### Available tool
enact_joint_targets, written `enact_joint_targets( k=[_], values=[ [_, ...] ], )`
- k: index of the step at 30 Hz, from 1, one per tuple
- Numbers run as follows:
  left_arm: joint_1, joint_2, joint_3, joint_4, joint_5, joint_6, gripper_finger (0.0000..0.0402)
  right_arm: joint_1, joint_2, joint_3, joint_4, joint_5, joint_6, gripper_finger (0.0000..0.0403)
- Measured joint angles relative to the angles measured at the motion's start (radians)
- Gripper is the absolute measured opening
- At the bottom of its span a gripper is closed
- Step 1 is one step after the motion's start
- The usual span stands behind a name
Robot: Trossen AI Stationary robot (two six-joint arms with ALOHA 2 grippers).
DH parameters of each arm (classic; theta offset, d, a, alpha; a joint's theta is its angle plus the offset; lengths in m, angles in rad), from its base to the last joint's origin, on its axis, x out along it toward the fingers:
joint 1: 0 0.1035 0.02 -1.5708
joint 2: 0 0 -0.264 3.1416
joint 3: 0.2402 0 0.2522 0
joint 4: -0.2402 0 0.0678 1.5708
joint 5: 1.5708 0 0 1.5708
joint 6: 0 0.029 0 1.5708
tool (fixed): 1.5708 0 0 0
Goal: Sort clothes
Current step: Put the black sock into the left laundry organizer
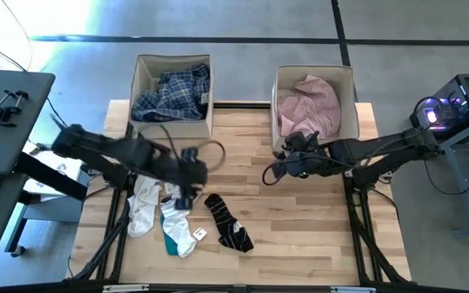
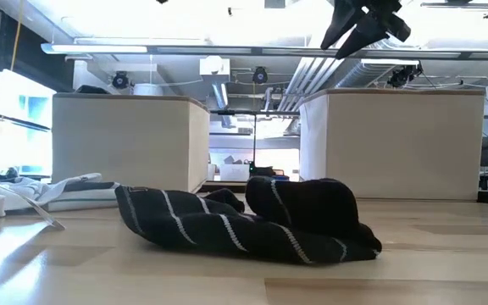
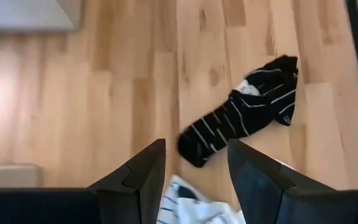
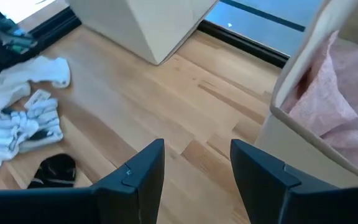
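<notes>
Pale wooden planks make up the desk (image 1: 300, 236), and two beige square fabric boxes stand along its far edge. The left-hand beige box (image 1: 172, 96) holds a crumpled blue-white plaid shirt (image 1: 173, 94), while the right-hand beige box (image 1: 313, 102) holds a pale pink shirt (image 1: 309, 104) bunched inside it. On the bare wood nearer the front lies a pair of black striped socks (image 1: 228, 222), stretched out at a slant and apart from everything else; from the low view they sit as a dark rumpled heap (image 2: 252, 222) in front of the two boxes. Just to their left is a loose pile of white and teal socks (image 1: 163, 216), the white ones spread out and a teal one showing at the lower edge of the pile. The left gripper (image 1: 184, 194) hangs over the upper right part of that white and teal pile, its fingers (image 3: 143, 177) spread with nothing between them, and the black striped socks lie ahead of it on the desk. The right gripper (image 1: 275, 171) hovers above the open wood just in front of the right-hand box, its fingers (image 4: 143, 171) likewise apart and holding nothing, with the pink shirt's box close beside it.
</notes>
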Motion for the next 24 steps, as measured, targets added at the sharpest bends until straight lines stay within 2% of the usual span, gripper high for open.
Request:
enact_joint_targets(
  k=[5, 12, 19, 24],
  values=[
    [-0.051, 0.144, 0.000, 0.079, -0.004, -0.174, 0.0160, 0.005, 0.000, 0.000, 0.000, -0.025, -0.047, 0.0172],
    [-0.093, 0.346, 0.000, 0.149, -0.031, -0.234, 0.0160, 0.005, 0.000, 0.000, -0.001, -0.046, -0.159, 0.0172],
    [-0.117, 0.469, 0.000, 0.205, 0.118, -0.314, 0.0166, 0.008, 0.001, 0.000, -0.008, -0.101, -0.224, 0.0172],
    [-0.142, 0.491, 0.000, 0.308, 0.155, -0.376, 0.0203, 0.010, 0.001, 0.000, -0.005, -0.098, -0.220, 0.0172]
  ],
)
